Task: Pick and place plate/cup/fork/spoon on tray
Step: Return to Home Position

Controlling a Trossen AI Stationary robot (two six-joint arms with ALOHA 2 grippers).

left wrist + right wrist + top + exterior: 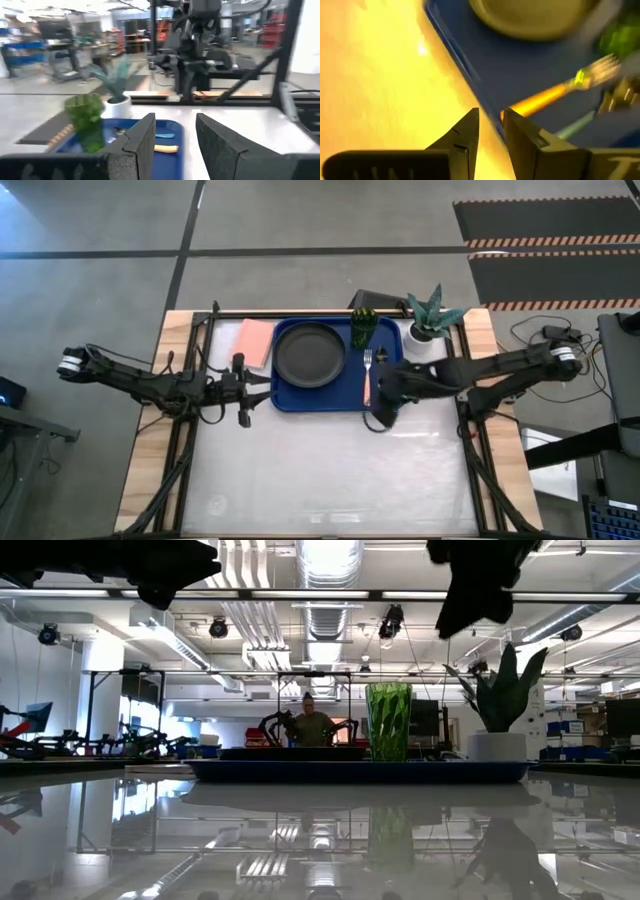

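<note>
The plate [310, 353], cup [362, 328], fork [367, 366] and spoon [575, 125] sit on the tray [330, 400], with the robot holding nothing.
The plate fills the tray's left half, the cup stands at the back, and the cutlery lies side by side at right. The right gripper [490, 114] hovers over the near right corner and the left gripper [175, 120] just off the left edge, each with fingers slightly parted.

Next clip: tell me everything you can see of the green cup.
The cup is a small translucent green tumbler with faceted walls, glass or plastic by its look, slightly wider at the mouth than at the foot. It stands upright, mouth up, and seems empty. It sits near the upper right corner of the blue tray as the high view shows it, just right of the black plate and beyond the tines of the fork. It does not touch the plate.
</note>
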